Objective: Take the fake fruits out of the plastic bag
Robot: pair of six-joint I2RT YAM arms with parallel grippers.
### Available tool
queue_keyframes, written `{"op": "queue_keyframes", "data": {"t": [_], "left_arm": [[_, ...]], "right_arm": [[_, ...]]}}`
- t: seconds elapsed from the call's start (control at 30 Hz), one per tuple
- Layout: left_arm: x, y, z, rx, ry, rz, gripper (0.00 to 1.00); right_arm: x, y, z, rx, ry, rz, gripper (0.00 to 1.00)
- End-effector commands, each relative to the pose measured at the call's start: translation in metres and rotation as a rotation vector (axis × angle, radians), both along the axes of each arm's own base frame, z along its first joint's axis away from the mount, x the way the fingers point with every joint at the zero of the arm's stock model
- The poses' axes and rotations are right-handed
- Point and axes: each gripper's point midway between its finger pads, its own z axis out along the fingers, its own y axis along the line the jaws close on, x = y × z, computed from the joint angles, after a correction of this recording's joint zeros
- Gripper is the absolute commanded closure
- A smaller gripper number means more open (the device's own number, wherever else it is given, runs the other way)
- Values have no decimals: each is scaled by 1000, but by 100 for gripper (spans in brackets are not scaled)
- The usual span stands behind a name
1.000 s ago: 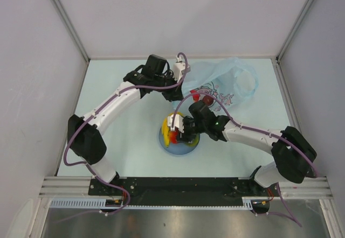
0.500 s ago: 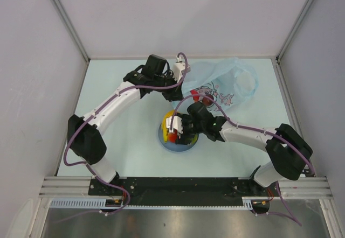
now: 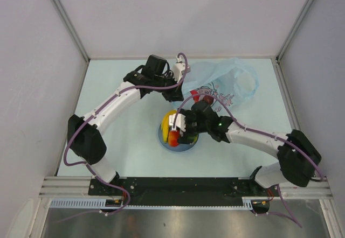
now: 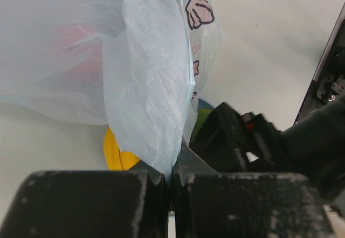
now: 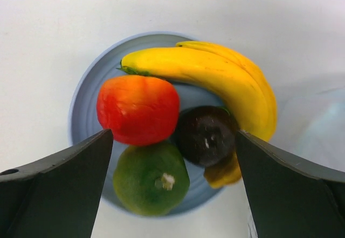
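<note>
The pale-blue plastic bag (image 3: 229, 84) lies at the back right, with a red fruit (image 3: 194, 93) showing through it. My left gripper (image 3: 180, 80) is shut on the bag's edge (image 4: 148, 87); the red fruit (image 4: 75, 47) glows through the film. My right gripper (image 3: 180, 128) hovers open and empty over the blue plate (image 3: 164, 142). In the right wrist view (image 5: 173, 134) it is above a yellow banana (image 5: 215, 76), a red-orange fruit (image 5: 138, 109), a dark maroon fruit (image 5: 206, 135) and a green fruit (image 5: 151, 180), all on the plate (image 5: 86, 103).
White walls close in the pale table on the left, back and right. The right arm's black wrist (image 4: 242, 141) sits close beside the left gripper and the hanging bag. The arm bases stand at the near edge.
My right gripper has shifted slightly over the plate, so the banana and the red-orange fruit show more. The left gripper holds the bag in the same place.
</note>
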Motion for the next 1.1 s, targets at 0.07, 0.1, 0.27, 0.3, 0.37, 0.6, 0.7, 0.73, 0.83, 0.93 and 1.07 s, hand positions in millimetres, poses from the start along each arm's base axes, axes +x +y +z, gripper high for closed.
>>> {"op": "queue_keyframes", "data": {"t": [0.07,0.1,0.27,0.3,0.37,0.6,0.7,0.73,0.83,0.93,1.07], "left_arm": [[-3,-6,14,-41,-25,-24,100],[-3,-5,10,-31,-21,-25,100],[-4,-6,7,-21,-14,-21,100],[-6,-8,8,-31,-3,-26,100],[-6,-10,15,-44,-9,-30,100],[-21,-12,34,-88,-3,-57,100],[-26,-7,38,-87,-16,-62,100],[-27,-5,34,-77,-13,-61,100],[-30,1,24,-50,-20,-59,100],[-29,6,11,-13,-25,-53,100],[-28,8,6,2,-24,-52,100]], "right_arm": [[17,-41,100,220,4,-245,3],[31,-56,110,257,8,-322,6],[78,-102,133,409,65,-609,23],[89,-111,123,397,85,-659,25],[101,-117,116,387,100,-712,31],[136,-123,72,386,241,-869,36],[155,-117,68,412,232,-880,31],[162,-115,60,415,241,-901,27],[177,-110,55,433,249,-926,23],[192,-102,44,440,285,-941,13],[206,-91,32,462,345,-967,3]]}}
